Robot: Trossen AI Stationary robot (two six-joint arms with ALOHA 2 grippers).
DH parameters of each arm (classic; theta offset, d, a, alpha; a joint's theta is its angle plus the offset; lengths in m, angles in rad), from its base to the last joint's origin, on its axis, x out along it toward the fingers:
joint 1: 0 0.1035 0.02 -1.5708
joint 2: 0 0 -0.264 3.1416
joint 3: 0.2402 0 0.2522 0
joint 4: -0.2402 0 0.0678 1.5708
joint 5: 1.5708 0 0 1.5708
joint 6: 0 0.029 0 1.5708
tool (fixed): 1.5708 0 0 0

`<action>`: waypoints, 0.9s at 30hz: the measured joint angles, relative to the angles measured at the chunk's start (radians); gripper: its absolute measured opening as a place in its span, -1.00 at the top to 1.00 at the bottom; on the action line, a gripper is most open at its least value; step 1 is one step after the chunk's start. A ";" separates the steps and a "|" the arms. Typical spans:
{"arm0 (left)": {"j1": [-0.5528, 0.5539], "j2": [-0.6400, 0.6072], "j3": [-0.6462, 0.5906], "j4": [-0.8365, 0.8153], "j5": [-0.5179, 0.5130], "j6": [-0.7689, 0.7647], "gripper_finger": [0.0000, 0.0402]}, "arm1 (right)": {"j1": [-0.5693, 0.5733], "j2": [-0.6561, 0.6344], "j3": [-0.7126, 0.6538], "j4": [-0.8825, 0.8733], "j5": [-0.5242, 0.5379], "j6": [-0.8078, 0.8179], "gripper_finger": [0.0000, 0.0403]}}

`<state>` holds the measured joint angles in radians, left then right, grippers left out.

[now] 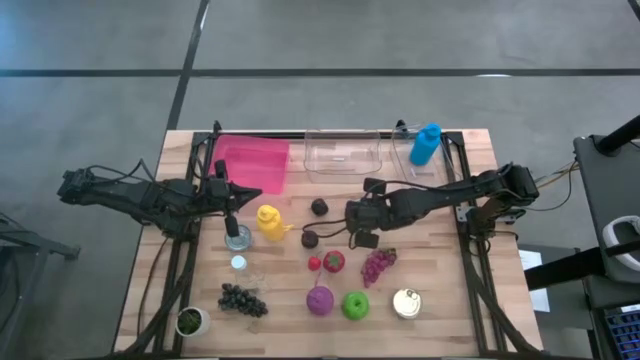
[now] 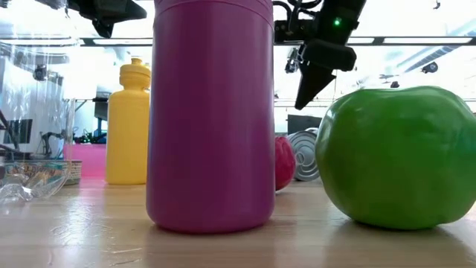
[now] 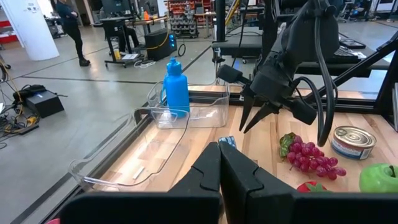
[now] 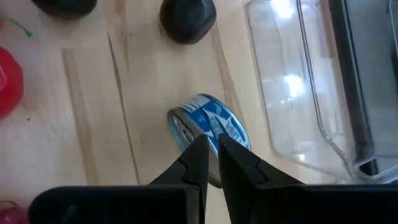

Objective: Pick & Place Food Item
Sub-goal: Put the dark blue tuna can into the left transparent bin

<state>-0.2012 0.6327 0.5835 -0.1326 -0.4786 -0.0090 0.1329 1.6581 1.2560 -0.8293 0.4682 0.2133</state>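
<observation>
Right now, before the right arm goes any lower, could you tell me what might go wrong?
1. The right gripper hangs over the blue can with its jaws shut; descending like that, it would probably jab the labelled side rather than straddle the can.
2. A dark fruit lies near the can and could get knocked if the jaws open wide or the can skids.

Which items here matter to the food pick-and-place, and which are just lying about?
In play: right gripper, fingers shut, over the blue tin; clear bin beside it, likely.
Lying about: yellow bottle, purple bottle, green apple, silver can, blue bottle; left gripper idle at table's left.
</observation>
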 joint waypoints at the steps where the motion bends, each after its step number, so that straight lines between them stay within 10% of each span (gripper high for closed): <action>1: 0.000 0.000 0.000 0.000 0.000 0.000 0.99 | 0.000 0.000 0.000 0.003 -0.001 0.011 0.84; 27: 0.000 0.000 0.000 0.000 0.000 -0.017 0.99 | -0.004 0.002 -0.024 0.070 0.039 -0.147 0.12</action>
<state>-0.2012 0.6327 0.5831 -0.1329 -0.4786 -0.0261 0.1288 1.6596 1.2320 -0.7589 0.5068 0.0666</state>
